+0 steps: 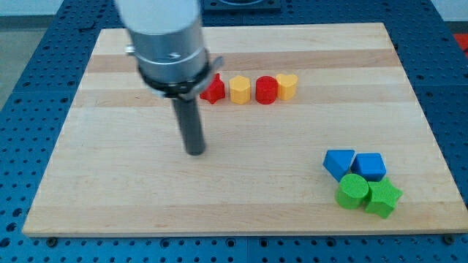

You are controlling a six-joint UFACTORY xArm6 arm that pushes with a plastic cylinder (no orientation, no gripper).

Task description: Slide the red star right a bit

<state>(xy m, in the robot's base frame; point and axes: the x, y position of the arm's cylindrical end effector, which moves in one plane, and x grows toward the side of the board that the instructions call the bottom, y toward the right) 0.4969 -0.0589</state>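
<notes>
Red star (213,90), partly hidden, beside yellow hexagon block (240,90)

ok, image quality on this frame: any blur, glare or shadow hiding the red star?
Camera view: even, soft light, no glare on the board. The arm housing is blurred at the view's top and overlaps the red star at its left edge. My tip is slightly blurred, below-left of it. Blocks cast only faint shadows.
</notes>
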